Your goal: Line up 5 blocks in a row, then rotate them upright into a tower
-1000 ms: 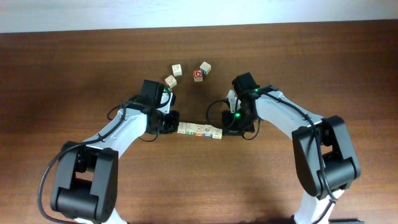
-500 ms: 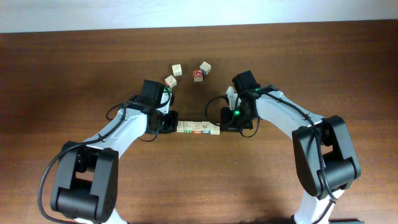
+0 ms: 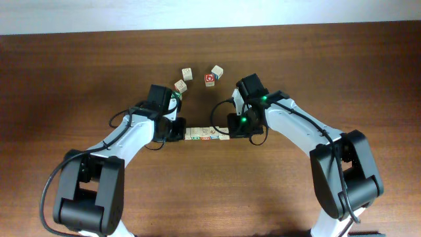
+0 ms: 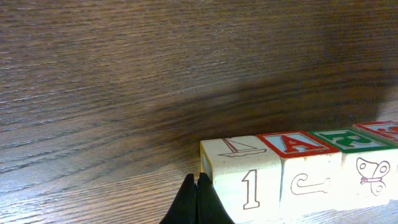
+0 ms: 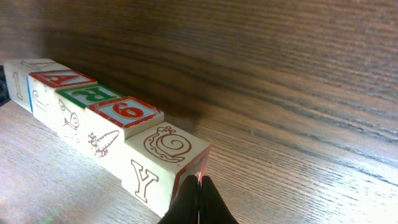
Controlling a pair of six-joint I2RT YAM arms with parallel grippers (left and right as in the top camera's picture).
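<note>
Left gripper (image 4: 196, 183): jaws pinched shut, empty, tips at the "1" end of the blocks (image 3: 207, 135). Five blocks in one line, mid-table, between the arms. Right gripper (image 5: 200, 186): likewise closed, empty, at the "Y" end. Step, I judge: pivoting the line. Next: opposed, even pushes, or it buckles.
</note>
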